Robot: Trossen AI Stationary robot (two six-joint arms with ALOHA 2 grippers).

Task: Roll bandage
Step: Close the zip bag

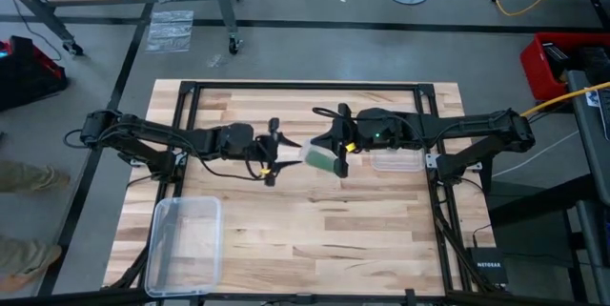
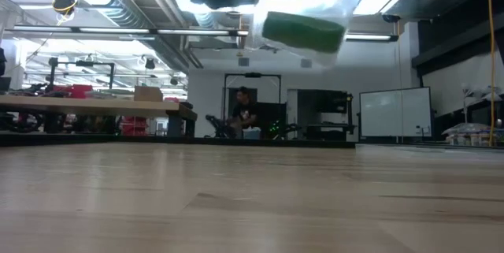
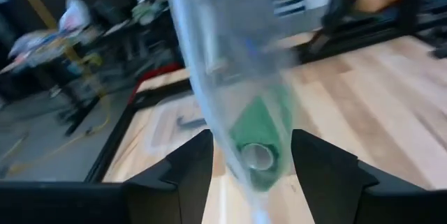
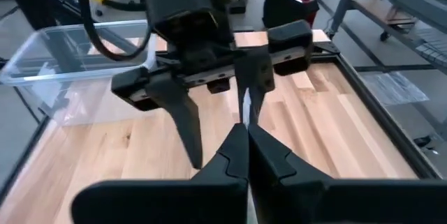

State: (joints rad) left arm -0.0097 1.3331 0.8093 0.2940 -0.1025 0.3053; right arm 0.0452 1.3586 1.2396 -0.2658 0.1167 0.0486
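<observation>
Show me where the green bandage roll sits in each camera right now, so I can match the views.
High view: bandage roll in the clear bag, mid-table between the two grippers.
Low view: roll near the top, hanging in the bag above the table.
Left wrist view: roll between the open left fingers, seen end-on.
Right wrist view: not visible.
Shared landmark: the bag.

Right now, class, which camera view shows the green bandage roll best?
The low view: the bandage roll hangs side-on inside a clear bag, above the table. The left wrist view shows it end-on and blurred, the high view only a small green patch, and the right wrist view does not show it.
</observation>
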